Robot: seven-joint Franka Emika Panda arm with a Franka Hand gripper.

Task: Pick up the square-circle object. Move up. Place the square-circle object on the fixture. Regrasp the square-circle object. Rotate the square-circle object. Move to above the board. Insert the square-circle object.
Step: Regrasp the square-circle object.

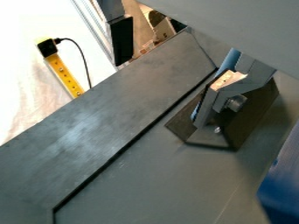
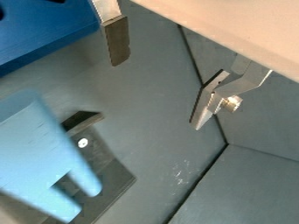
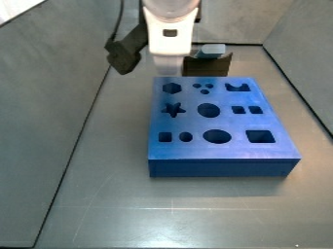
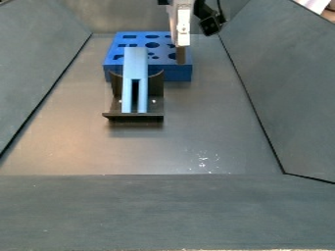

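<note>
Side view: square-circle object [image 4: 135, 80] propped upright in fixture [image 4: 132, 115], just beside board [image 4: 144, 54]. Gripper [image 4: 185, 26] raised above, fingers [image 2: 114, 41] parted and empty. Regrasp apparently next: descend, straddle peg, then close.

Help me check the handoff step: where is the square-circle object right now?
The square-circle object stands on the fixture, leaning against its upright, in front of the board in a side view. The claw is raised above the board, apart from it.
</note>
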